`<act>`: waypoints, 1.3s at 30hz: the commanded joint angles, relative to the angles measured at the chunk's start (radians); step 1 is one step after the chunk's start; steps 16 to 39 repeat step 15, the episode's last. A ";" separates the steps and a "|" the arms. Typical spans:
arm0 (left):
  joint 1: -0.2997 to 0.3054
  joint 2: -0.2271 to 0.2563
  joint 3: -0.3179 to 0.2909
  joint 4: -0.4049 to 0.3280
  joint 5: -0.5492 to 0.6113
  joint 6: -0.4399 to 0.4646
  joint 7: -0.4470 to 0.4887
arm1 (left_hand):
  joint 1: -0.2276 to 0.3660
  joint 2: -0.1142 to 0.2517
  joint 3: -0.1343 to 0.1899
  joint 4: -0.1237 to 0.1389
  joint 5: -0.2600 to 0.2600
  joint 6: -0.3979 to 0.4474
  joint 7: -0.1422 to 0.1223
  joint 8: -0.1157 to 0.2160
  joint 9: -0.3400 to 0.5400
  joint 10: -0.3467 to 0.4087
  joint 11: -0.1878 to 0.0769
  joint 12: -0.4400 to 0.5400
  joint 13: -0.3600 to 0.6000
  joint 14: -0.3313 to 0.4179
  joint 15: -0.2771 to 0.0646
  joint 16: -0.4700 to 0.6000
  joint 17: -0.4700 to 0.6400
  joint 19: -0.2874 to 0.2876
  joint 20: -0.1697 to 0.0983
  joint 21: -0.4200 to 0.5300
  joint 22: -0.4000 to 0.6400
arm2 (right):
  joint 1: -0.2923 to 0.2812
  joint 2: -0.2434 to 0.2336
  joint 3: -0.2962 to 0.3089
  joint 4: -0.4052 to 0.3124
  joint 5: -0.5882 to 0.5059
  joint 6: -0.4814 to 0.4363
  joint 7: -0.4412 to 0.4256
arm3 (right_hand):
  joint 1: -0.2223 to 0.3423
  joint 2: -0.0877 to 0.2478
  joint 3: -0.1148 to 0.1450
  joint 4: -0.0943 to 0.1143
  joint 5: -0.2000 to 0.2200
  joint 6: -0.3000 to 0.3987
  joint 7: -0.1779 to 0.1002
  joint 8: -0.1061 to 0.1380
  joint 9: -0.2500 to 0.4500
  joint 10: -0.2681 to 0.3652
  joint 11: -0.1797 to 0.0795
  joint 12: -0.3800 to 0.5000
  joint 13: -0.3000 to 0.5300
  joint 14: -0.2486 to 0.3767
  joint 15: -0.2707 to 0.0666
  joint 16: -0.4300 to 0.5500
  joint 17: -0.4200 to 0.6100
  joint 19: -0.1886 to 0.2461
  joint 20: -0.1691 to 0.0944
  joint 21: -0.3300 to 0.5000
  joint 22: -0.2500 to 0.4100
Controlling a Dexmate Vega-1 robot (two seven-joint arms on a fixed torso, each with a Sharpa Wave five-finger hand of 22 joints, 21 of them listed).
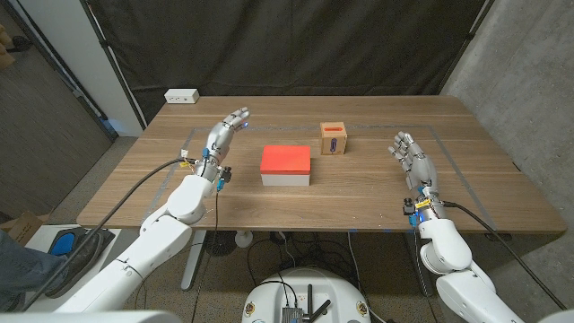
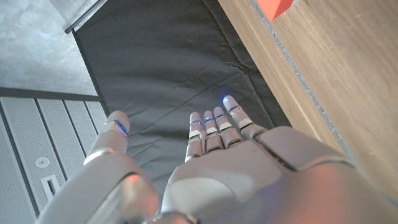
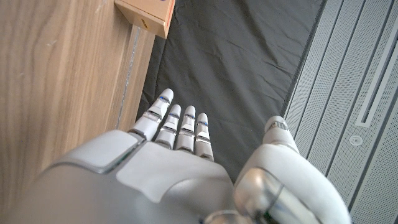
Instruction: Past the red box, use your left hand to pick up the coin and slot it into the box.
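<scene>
The long wooden table (image 1: pixel 359 193) carries a flat box with a red top and white sides (image 1: pixel 285 165) near its middle. Beyond that and a little to the right stands a small wooden cube box with a slot in a red panel (image 1: pixel 334 138) (its corner also shows in the right wrist view). The coin cannot be made out. The left hand (image 1: pixel 224 135) hovers left of the red box, fingers extended and holding nothing. The right hand (image 1: pixel 412 158), well right, is likewise spread and holds nothing.
</scene>
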 commanded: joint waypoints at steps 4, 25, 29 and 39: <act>0.034 -0.059 0.013 0.055 -0.120 -0.079 -0.020 | -0.008 0.005 -0.006 0.000 -0.006 -0.013 0.001 0.002 0.002 -0.011 0.000 -0.009 0.003 -0.011 0.002 -0.009 0.004 -0.015 -0.054 -0.015 0.002 | 0.037 -0.035 -0.033 0.059 0.063 0.000 0.072 | -0.004 0.004 -0.008 0.001 0.001 -0.002 0.012 -0.005 0.003 -0.005 0.003 -0.003 0.001 0.000 -0.003 0.004 0.002 -0.001 -0.006 0.002 0.003; 0.037 -0.071 0.025 0.082 -0.152 -0.102 -0.044 | -0.007 0.012 -0.007 0.000 -0.005 -0.010 0.003 0.006 0.002 -0.003 0.001 -0.007 0.003 -0.008 0.005 -0.011 0.004 -0.016 -0.056 -0.023 0.002 | 0.046 -0.036 -0.050 0.070 0.066 -0.006 0.066 | -0.006 0.005 -0.009 0.002 0.001 0.005 0.014 -0.002 0.003 0.003 0.003 0.000 0.001 0.002 -0.002 0.005 0.002 0.003 -0.005 0.002 0.003; 0.037 -0.071 0.025 0.082 -0.152 -0.102 -0.044 | -0.007 0.012 -0.007 0.000 -0.005 -0.010 0.003 0.006 0.002 -0.003 0.001 -0.007 0.003 -0.008 0.005 -0.011 0.004 -0.016 -0.056 -0.023 0.002 | 0.046 -0.036 -0.050 0.070 0.066 -0.006 0.066 | -0.006 0.005 -0.009 0.002 0.001 0.005 0.014 -0.002 0.003 0.003 0.003 0.000 0.001 0.002 -0.002 0.005 0.002 0.003 -0.005 0.002 0.003; 0.037 -0.071 0.025 0.082 -0.152 -0.102 -0.044 | -0.007 0.012 -0.007 0.000 -0.005 -0.010 0.003 0.006 0.002 -0.003 0.001 -0.007 0.003 -0.008 0.005 -0.011 0.004 -0.016 -0.056 -0.023 0.002 | 0.046 -0.036 -0.050 0.070 0.066 -0.006 0.066 | -0.006 0.005 -0.009 0.002 0.001 0.005 0.014 -0.002 0.003 0.003 0.003 0.000 0.001 0.002 -0.002 0.005 0.002 0.003 -0.005 0.002 0.003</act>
